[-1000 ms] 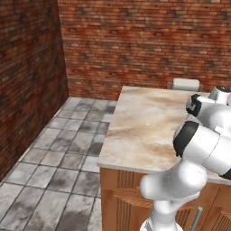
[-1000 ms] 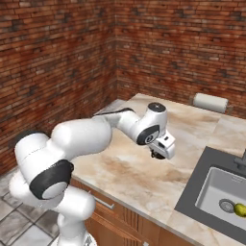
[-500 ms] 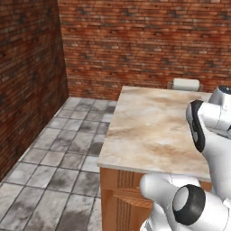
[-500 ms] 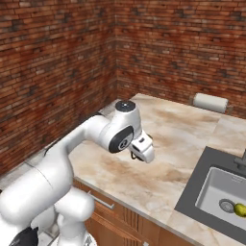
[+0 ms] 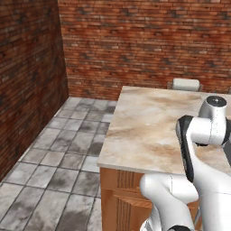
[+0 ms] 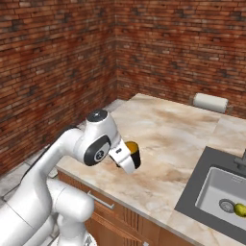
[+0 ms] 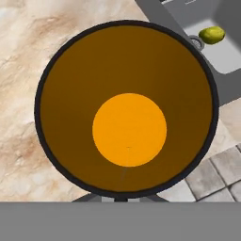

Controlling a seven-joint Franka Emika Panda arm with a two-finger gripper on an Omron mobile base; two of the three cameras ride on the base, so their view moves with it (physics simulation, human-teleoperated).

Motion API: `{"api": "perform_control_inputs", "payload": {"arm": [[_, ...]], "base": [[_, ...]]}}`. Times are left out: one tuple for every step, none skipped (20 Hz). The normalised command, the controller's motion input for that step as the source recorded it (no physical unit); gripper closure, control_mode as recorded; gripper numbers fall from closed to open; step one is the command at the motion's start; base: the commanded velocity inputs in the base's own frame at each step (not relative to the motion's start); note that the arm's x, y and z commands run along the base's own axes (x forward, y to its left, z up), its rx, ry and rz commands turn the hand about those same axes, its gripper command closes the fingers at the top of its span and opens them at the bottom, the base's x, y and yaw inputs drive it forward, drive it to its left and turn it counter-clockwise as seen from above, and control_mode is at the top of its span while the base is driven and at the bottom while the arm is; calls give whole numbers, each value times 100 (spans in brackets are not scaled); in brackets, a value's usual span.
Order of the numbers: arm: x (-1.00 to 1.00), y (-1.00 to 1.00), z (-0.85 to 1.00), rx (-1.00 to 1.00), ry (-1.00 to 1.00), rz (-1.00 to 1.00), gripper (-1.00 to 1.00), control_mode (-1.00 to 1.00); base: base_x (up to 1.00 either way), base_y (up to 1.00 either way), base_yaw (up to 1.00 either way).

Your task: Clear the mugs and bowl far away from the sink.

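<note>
1. In the right base view the arm (image 6: 72, 149) bends over the front left part of the counter (image 6: 168, 139); the gripper (image 6: 126, 161) hangs just above the marble, clamped shut on the black mug (image 6: 132, 153).
2. Right of it lies the sink (image 6: 226, 192), well apart from the mug, with a small yellow-green round thing (image 6: 240, 209) in the basin.
3. A paper roll (image 6: 210, 102) lies at the counter's far edge; bare marble lies between it and the mug.
4. The hand view looks straight down into the mug (image 7: 127, 108): black rim, brown wall, orange bottom. Past its rim, the round thing (image 7: 212, 35) sits in the sink (image 7: 197, 14).
5. The left base view shows the counter (image 5: 149, 126), the roll (image 5: 186, 84) and the grey tiled floor (image 5: 58, 158); the arm (image 5: 203, 149) blocks the right side.
</note>
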Motion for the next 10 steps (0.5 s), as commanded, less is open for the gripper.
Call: {"api": "perform_control_inputs", "payload": {"arm": [[-14, 11, 0, 0, 4, -8, 100, -100], [-22, 2, 0, 0, 2, -7, 100, -100], [-25, 0, 0, 0, 0, -5, 100, -100], [-26, 0, 0, 0, 0, -5, 100, -100], [-28, 0, 0, 0, 0, -4, 100, -100], [-31, 0, 0, 0, 0, -3, 100, -100], [-34, 0, 0, 3, 0, -2, 100, -100], [-33, -1, 0, 6, 0, -1, 100, -100], [-29, -1, 0, 5, 0, -1, 100, -100], [-24, 0, 0, 5, 0, -1, 100, -100]], "base": [[0, 0, 0], [0, 0, 0], [0, 0, 0], [0, 0, 0], [0, 0, 0], [0, 0, 0], [0, 0, 0], [0, 0, 0], [0, 0, 0], [0, 0, 0]]}}
